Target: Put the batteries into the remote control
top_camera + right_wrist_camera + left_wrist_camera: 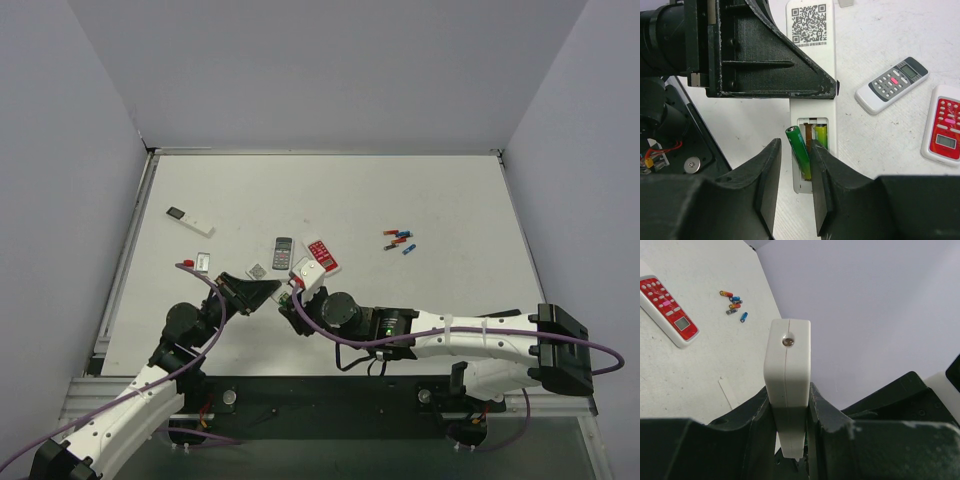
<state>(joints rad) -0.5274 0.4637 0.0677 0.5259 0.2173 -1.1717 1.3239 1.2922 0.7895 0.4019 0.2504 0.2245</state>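
My left gripper (790,415) is shut on the long white remote control (788,370), clamping its front and back faces. In the right wrist view the remote control (810,25) lies back up, with a QR label and an open battery bay. One green battery (821,137) lies seated in the bay. A second green battery (800,150) stands tilted, its lower end in the bay. My right gripper (796,175) straddles it slightly open, its left finger apart from the battery. Loose batteries (400,240) lie far right on the table.
A red remote (322,254) and a grey-faced remote (282,250) lie just beyond the grippers. A white stick with a black end (190,221) lies at the far left. A small white piece (203,262) sits near the left arm.
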